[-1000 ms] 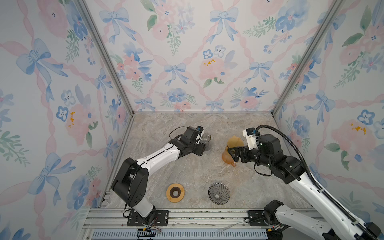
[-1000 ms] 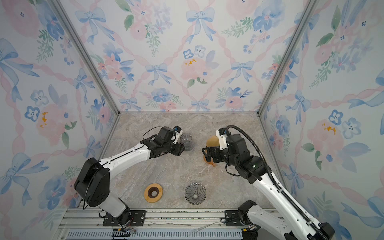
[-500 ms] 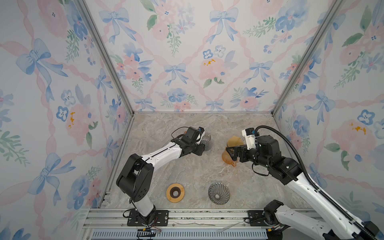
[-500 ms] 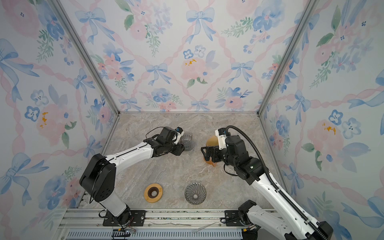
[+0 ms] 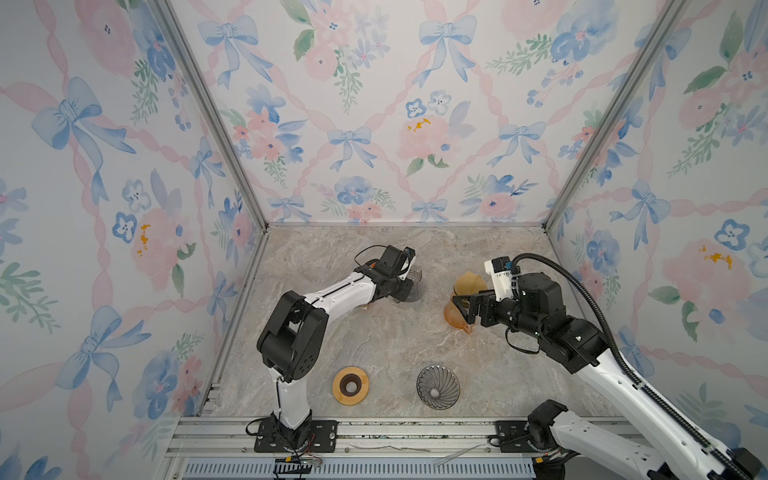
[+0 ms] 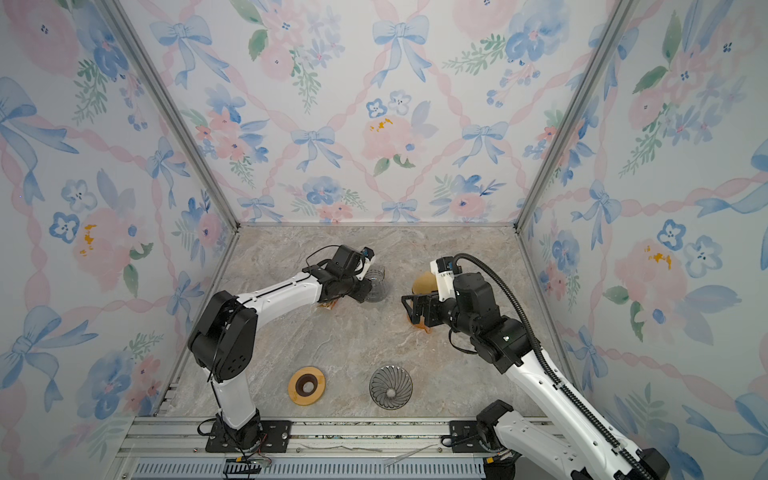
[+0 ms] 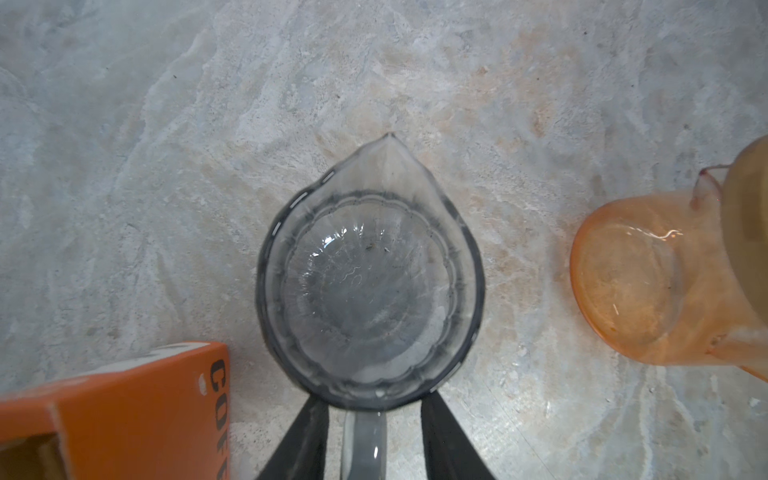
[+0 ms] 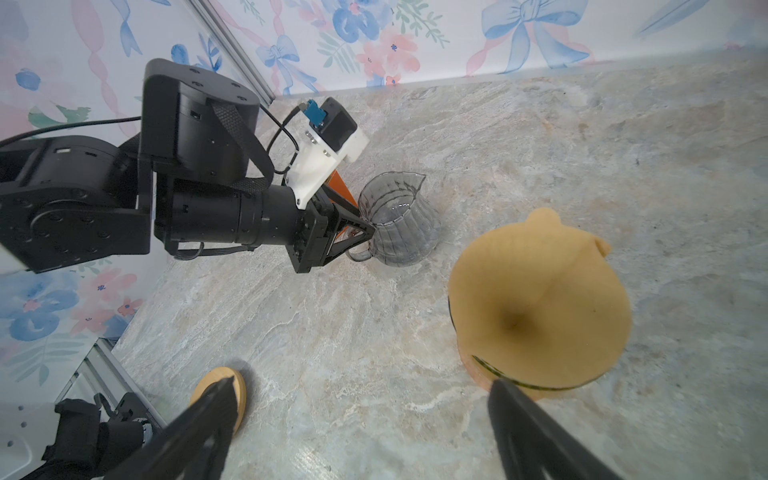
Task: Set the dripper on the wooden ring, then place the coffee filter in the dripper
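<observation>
Left hand (image 7: 371, 409) nearer carafe (image 7: 370, 286) (marbled tabletop (image 7: 166, 124))

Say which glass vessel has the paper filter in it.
The orange glass one by the right gripper, tan filter inside; the clear carafe and grey ribbed dripper are empty.

Glossy clear glass pitcher (image 7: 370, 291), matt tan paper coffee filter (image 8: 540, 307), smooth wooden ring (image 5: 350, 385), stone-look tabletop (image 5: 374, 332).

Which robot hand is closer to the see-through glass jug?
Left. The left hand straddles the handle of the glass jug, fingers either side; the right hand sits apart, by the orange dripper with the filter.
</observation>
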Robot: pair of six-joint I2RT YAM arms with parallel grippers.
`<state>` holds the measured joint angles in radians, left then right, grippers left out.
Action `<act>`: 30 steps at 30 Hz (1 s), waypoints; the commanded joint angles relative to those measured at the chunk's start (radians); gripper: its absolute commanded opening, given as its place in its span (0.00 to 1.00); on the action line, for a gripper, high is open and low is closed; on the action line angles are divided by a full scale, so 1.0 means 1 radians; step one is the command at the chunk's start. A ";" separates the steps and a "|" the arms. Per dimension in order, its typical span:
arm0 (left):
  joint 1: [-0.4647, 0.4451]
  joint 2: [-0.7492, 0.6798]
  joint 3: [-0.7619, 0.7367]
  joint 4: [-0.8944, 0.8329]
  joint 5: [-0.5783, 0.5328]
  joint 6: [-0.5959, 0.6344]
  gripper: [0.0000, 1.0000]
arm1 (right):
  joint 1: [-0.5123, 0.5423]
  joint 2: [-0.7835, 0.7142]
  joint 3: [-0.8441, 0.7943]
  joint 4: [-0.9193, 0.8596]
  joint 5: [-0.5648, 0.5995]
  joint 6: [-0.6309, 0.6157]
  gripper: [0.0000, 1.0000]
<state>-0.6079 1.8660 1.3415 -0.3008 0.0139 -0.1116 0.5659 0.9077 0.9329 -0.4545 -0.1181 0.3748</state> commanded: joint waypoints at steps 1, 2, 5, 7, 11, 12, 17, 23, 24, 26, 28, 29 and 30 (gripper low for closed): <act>0.006 0.021 0.037 -0.037 -0.014 0.030 0.37 | 0.012 -0.006 0.024 -0.024 0.024 -0.030 0.96; 0.006 0.023 0.041 -0.044 -0.015 0.032 0.37 | 0.012 -0.006 0.026 -0.026 0.027 -0.031 0.96; 0.006 0.024 0.042 -0.053 -0.017 0.033 0.35 | 0.013 -0.006 0.026 -0.031 0.038 -0.036 0.96; 0.006 0.024 0.039 -0.056 -0.023 0.036 0.34 | 0.012 -0.005 0.023 -0.031 0.044 -0.036 0.96; 0.007 0.026 0.029 -0.058 -0.032 0.036 0.30 | 0.012 0.001 0.020 -0.027 0.046 -0.032 0.96; 0.007 0.026 0.024 -0.058 -0.032 0.035 0.30 | 0.012 0.003 0.021 -0.027 0.049 -0.030 0.96; 0.007 0.020 0.013 -0.061 -0.033 0.036 0.27 | 0.012 -0.008 0.010 -0.013 0.057 -0.015 0.96; 0.003 0.019 0.007 -0.067 -0.029 0.035 0.23 | 0.012 -0.012 -0.001 -0.006 0.051 -0.005 0.96; 0.003 0.016 0.005 -0.068 -0.031 0.033 0.24 | 0.012 -0.012 -0.002 -0.006 0.051 -0.004 0.96; -0.001 0.016 0.004 -0.067 -0.030 0.035 0.25 | 0.012 -0.013 0.000 -0.011 0.051 -0.008 0.96; -0.002 0.022 0.005 -0.070 -0.031 0.036 0.24 | 0.012 -0.014 0.003 -0.015 0.054 -0.010 0.96; -0.003 0.024 0.006 -0.072 -0.033 0.036 0.23 | 0.012 -0.014 0.005 -0.015 0.055 -0.010 0.96; -0.004 0.027 0.008 -0.073 -0.032 0.036 0.23 | 0.013 -0.016 0.003 -0.015 0.054 -0.007 0.96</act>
<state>-0.6083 1.8790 1.3590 -0.3496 -0.0048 -0.0853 0.5659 0.9073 0.9329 -0.4599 -0.0734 0.3595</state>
